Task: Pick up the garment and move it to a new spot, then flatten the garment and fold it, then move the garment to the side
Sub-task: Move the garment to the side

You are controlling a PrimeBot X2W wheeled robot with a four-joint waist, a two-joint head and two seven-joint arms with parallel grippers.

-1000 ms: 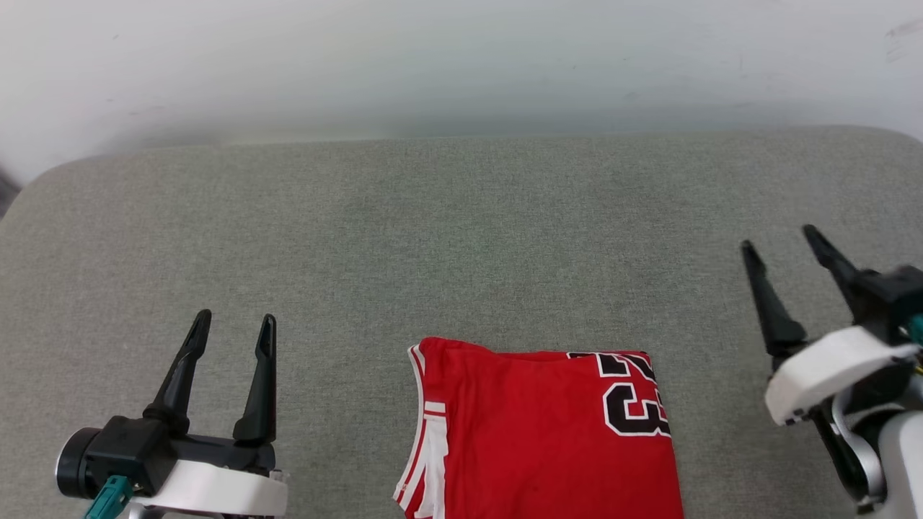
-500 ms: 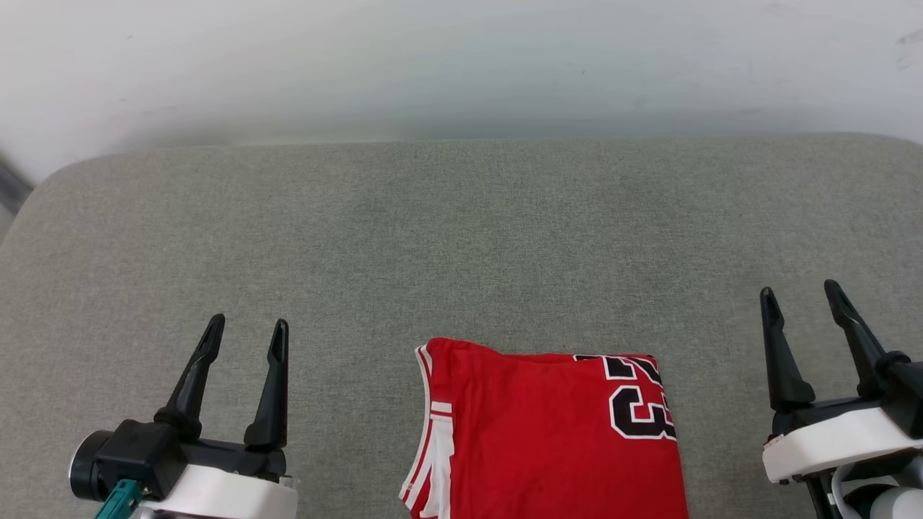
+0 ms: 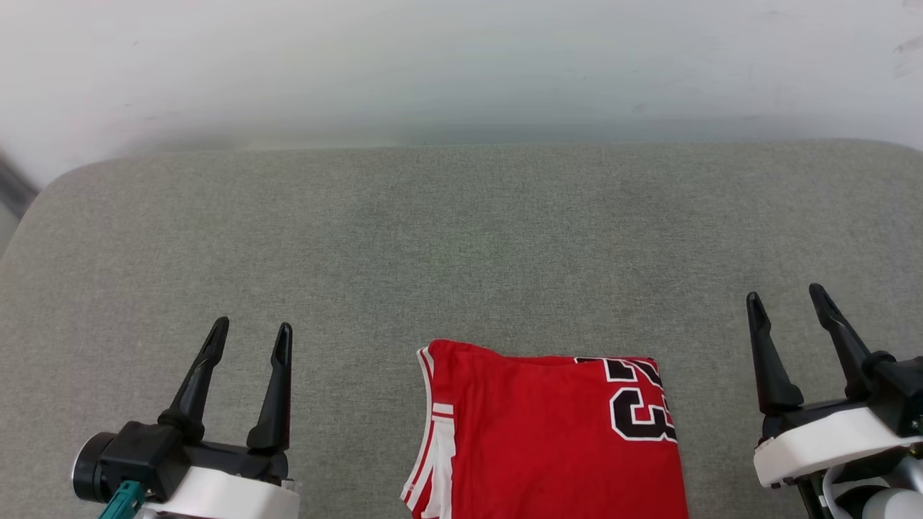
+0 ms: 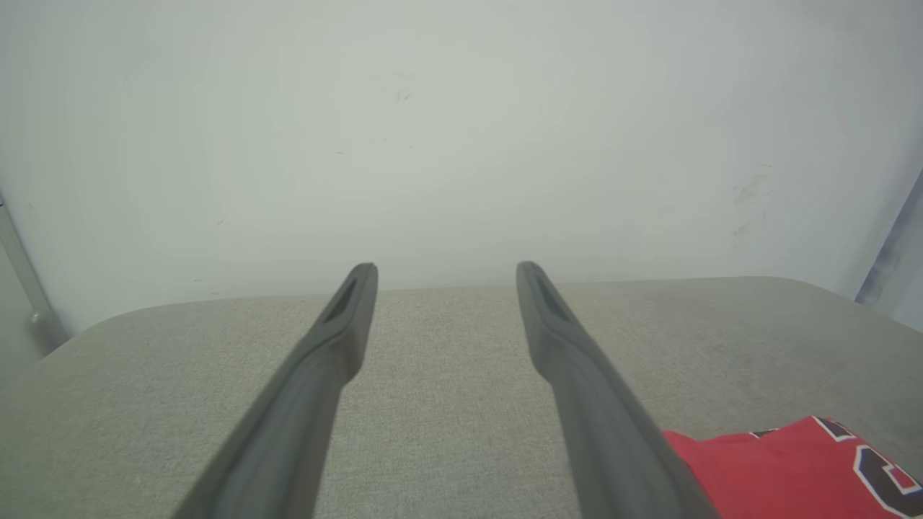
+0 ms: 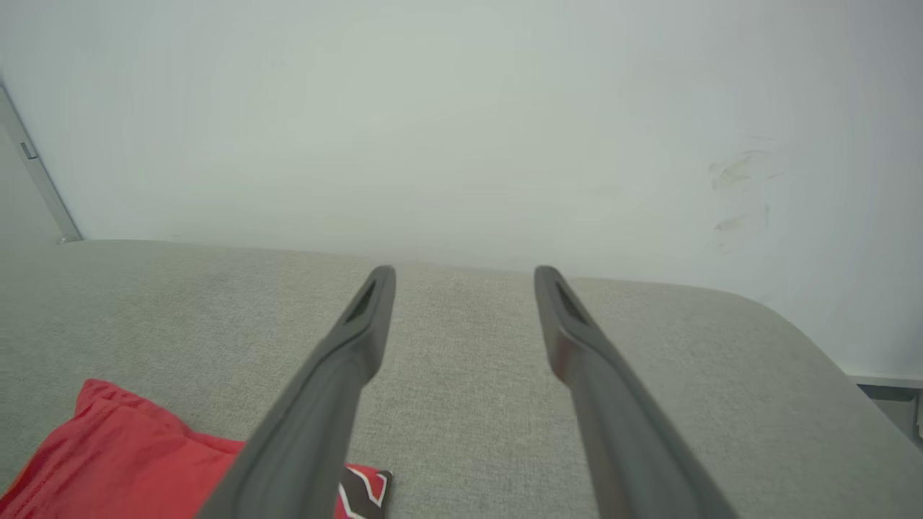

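We judge the folding done: the shirt (image 3: 548, 432) lies as a neat red rectangle on the grey padded top (image 3: 461, 238), and what we have left is to shift it to the side. It sits between our two pincers, inward of each and apart from both, with its far edge nearer to us than either pair of fingertips. The left pincer (image 3: 252, 324) stands spread and empty, fingers pointing away over bare padding. The right pincer (image 3: 784, 292) is likewise spread, with nothing in it. For the next move we think one pincer must swing inward and down to a shirt edge, then close on every layer at once. The cloth looks thin, so a pinch on the top layer alone would likely pull the fold open. Against the picture a second ago, our right pincer has turned a little and come slightly inward. The left pincer and the shirt have barely changed, apart from a small shift of the whole view.
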